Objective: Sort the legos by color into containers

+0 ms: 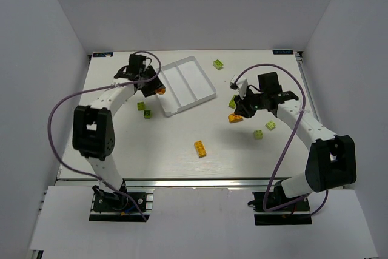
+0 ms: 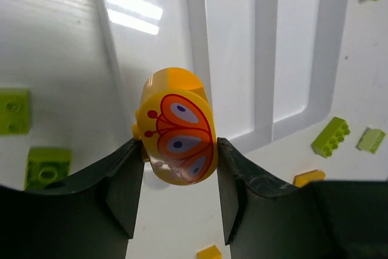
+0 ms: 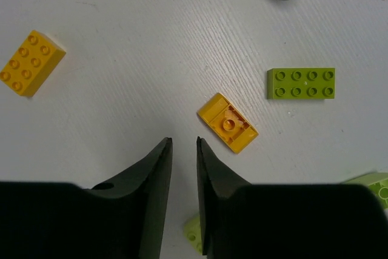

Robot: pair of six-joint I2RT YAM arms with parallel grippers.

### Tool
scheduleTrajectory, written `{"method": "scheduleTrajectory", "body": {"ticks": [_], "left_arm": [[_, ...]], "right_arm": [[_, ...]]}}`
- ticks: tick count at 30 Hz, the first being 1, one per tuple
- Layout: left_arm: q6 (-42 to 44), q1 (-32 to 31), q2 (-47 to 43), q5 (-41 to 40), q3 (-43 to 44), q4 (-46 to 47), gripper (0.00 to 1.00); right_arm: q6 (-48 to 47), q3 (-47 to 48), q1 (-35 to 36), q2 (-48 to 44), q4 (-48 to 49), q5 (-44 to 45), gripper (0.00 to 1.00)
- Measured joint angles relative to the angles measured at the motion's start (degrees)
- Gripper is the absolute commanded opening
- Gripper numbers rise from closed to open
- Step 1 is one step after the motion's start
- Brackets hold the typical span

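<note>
Our left jaws pinch a yellow butterfly brick (image 2: 177,131) at the tray's (image 1: 191,105) left edge; the right jaws, barely apart, hold nothing. Loose on the bench (image 1: 170,150) we count six lime legos (image 1: 271,125), two orange legos (image 1: 200,148).

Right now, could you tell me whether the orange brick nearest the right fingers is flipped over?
Flipped over: the orange brick shows a hollow underside with one round tube, no studs.

Robot test lab, enclosed booth. White ribbed table (image 1: 176,156). Plain white walls (image 1: 42,59) rise on its left, far and right sides. Metal rail (image 1: 200,183) along its near edge carries the bolted left arm (image 1: 94,131) and right arm (image 1: 330,162). Purple cables (image 1: 52,127) loop above the table.
</note>
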Motion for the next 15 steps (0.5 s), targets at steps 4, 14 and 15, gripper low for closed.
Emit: {"method": "scheduleTrajectory", "body": {"ticks": [4, 14, 15], "left_arm": [[2.1, -0.9, 11.1, -0.7, 10.0, -2.0, 0.25], [5.4, -1.0, 21.9, -3.8, 24.2, -9.8, 0.77], [5.6, -1.0, 21.9, -3.9, 24.3, -10.0, 0.79]], "right_arm": [[0.7, 0.3, 0.0, 0.7, -0.1, 0.6, 0.37], [-1.1, 0.3, 0.0, 3.7, -0.1, 3.5, 0.88], [-2.6, 0.3, 0.0, 4.5, -0.2, 3.2, 0.88]]}}
